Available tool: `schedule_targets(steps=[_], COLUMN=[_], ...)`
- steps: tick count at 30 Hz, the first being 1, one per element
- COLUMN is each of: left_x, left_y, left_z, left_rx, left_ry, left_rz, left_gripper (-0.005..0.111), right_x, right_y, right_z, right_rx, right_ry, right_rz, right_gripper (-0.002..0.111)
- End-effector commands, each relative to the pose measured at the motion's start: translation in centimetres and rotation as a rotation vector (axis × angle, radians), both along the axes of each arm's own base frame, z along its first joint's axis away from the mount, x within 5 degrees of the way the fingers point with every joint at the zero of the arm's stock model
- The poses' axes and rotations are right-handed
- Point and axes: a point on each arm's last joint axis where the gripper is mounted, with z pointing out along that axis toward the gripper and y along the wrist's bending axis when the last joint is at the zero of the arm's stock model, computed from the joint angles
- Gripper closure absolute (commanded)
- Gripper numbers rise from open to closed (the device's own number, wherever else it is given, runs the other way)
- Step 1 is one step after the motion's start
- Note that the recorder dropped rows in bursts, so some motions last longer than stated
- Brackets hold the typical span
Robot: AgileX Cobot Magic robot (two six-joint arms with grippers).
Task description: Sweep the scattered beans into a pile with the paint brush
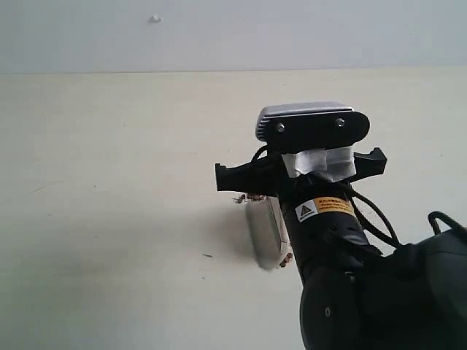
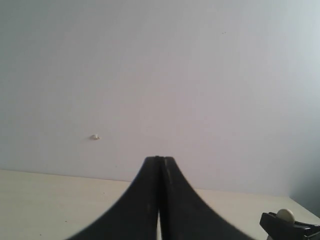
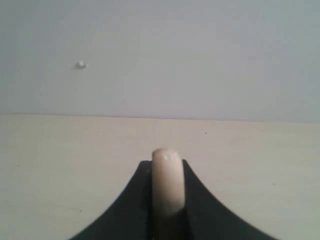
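Note:
My right gripper [image 3: 167, 162] is shut on the pale wooden handle of the paint brush [image 3: 167, 182], whose rounded end sticks out between the jaws. In the exterior view the right arm [image 1: 328, 219] covers most of the brush; its silver band and whitish bristles [image 1: 264, 233] show below the wrist, low over the table. A few tiny dark beans [image 1: 239, 198] peek out beside the brush, and the others are hidden behind the arm. My left gripper [image 2: 160, 160] is shut and holds nothing; it faces the wall and is out of the exterior view.
The cream table [image 1: 109, 219] runs back to a pale wall [image 1: 219, 36] that carries a small white bump [image 1: 155, 18]. A short dark mark [image 1: 208, 255] lies on the table left of the brush. The brush handle's end [image 2: 285, 215] shows low in the left wrist view.

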Motion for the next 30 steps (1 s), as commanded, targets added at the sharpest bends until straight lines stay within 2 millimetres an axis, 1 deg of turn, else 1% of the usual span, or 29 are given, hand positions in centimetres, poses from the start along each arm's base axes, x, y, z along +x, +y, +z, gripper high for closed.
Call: schedule_targets(steps=[1, 4, 6, 9, 12, 15, 18, 21, 26, 30], left_x=[0.0, 0.0, 0.0, 0.0, 0.0, 0.0, 0.0, 0.0, 0.0, 0.0], left_y=[0.0, 0.0, 0.0, 0.0, 0.0, 0.0, 0.0, 0.0, 0.0, 0.0], left_z=[0.0, 0.0, 0.0, 0.0, 0.0, 0.0, 0.0, 0.0, 0.0, 0.0], left_rx=[0.001, 0.001, 0.001, 0.001, 0.001, 0.001, 0.001, 0.001, 0.002, 0.002], left_ry=[0.003, 0.003, 0.003, 0.003, 0.003, 0.003, 0.003, 0.003, 0.003, 0.003], left_rz=[-0.003, -0.003, -0.003, -0.003, -0.003, -0.003, -0.003, -0.003, -0.003, -0.003], left_gripper=[0.107, 0.107, 0.107, 0.107, 0.107, 0.107, 0.107, 0.107, 0.107, 0.107], right_x=[-0.1, -0.3, -0.2, 0.3, 1.6, 3.4, 5.4, 6.6, 7.2, 7.3], right_y=[0.4, 0.8, 0.9, 1.4, 1.5, 1.4, 1.5, 1.7, 2.2, 2.1], right_z=[0.4, 1.5, 2.4, 3.6, 4.4, 4.8, 4.5, 3.5, 1.8, 0.6], right_rx=[0.047, 0.138, 0.195, 0.221, 0.247, 0.271, 0.3, 0.333, 0.306, 0.259], right_ry=[-0.002, -0.031, -0.045, -0.073, -0.097, -0.12, -0.085, -0.05, -0.021, 0.012], right_rz=[0.044, 0.097, 0.098, 0.093, 0.054, 0.005, -0.017, -0.019, -0.026, -0.06], right_gripper=[0.108, 0.108, 0.108, 0.108, 0.108, 0.108, 0.108, 0.108, 0.108, 0.108])
